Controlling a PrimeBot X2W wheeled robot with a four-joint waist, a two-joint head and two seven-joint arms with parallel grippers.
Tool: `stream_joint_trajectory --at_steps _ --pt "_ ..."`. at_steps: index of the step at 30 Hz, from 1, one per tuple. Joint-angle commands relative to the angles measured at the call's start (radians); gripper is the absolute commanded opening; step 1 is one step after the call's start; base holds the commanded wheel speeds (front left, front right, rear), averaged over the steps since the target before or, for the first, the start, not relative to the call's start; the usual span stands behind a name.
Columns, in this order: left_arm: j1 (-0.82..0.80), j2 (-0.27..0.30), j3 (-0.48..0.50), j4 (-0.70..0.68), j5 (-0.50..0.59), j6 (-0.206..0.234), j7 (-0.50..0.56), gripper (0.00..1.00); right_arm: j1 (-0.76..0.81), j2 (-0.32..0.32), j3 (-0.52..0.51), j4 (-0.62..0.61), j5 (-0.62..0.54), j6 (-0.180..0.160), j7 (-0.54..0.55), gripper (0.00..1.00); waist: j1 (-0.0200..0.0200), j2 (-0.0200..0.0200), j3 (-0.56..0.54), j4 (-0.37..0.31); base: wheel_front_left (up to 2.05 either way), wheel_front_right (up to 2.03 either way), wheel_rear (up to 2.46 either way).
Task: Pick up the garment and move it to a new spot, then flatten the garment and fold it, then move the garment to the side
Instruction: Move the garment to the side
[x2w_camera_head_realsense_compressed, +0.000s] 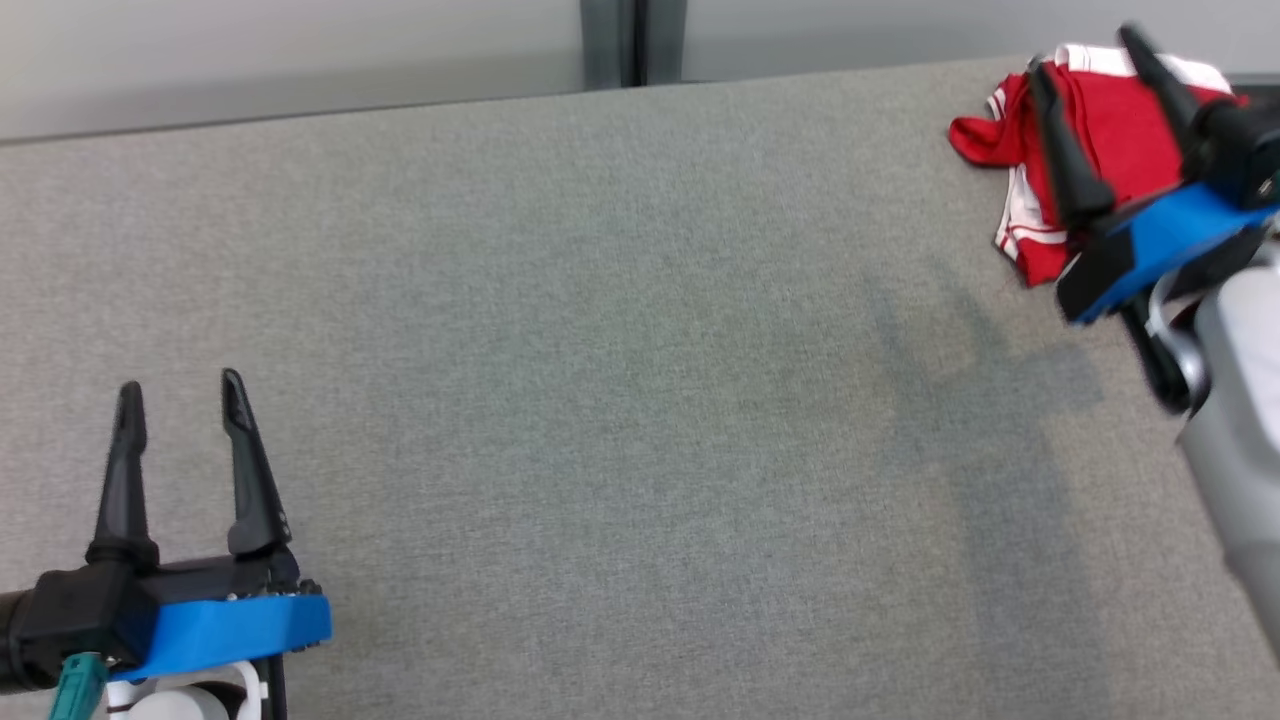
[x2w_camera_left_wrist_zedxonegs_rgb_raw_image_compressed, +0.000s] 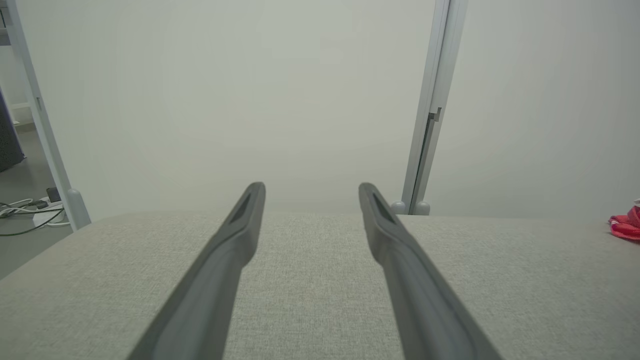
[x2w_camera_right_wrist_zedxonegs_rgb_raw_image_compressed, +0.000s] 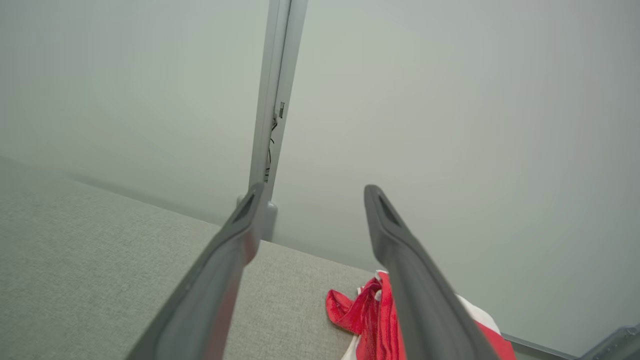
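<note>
R gripper (x2w_camera_head_realsense_compressed: 1085, 52) was spread wide over the garment (x2w_camera_head_realsense_compressed: 1120, 140), nothing pinched. L gripper (x2w_camera_head_realsense_compressed: 181, 384) was also spread and empty, over the table (x2w_camera_head_realsense_compressed: 600, 350) on my left, well apart. Garment sat bundled at the far-right corner, close to the back edge. Risks imo: a fingertip snags a loose fold on pull-back & drags it open, or nudges the bundle off the edge. Couldn't tell if fingers touched cloth.
</note>
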Motion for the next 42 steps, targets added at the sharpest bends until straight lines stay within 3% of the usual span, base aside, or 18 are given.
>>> stream_joint_trajectory --at_steps 1,10,25,31,42 --pt "0.014 -0.004 0.004 0.011 -0.004 0.000 -0.002 1.00 0.060 0.025 -0.022 -0.030 -0.017 0.000 -0.002 1.00 0.0004 0.0003 -0.025 0.001 0.00 0.00 0.00" --pt "0.057 -0.012 0.003 0.098 -0.015 -0.008 -0.002 1.00 0.327 0.143 -0.144 -0.162 -0.075 0.000 -0.002 1.00 0.0004 0.0003 -0.117 0.036 0.00 0.00 0.00" --pt "0.102 -0.021 -0.016 0.196 -0.014 -0.023 -0.002 1.00 0.747 0.276 -0.309 -0.352 -0.157 0.000 -0.002 1.00 0.0004 0.0003 -0.226 0.074 0.00 0.00 0.00" --pt "0.111 -0.021 -0.021 0.224 -0.009 -0.027 -0.002 1.00 0.834 0.327 -0.341 -0.406 -0.179 0.000 -0.002 1.00 0.0004 0.0003 -0.258 0.087 0.00 0.00 0.00" --pt "0.119 -0.015 -0.028 0.244 -0.002 -0.029 -0.002 1.00 0.871 0.350 -0.356 -0.445 -0.205 0.000 0.025 1.00 0.0004 0.0003 -0.292 0.099 0.00 0.00 0.00"
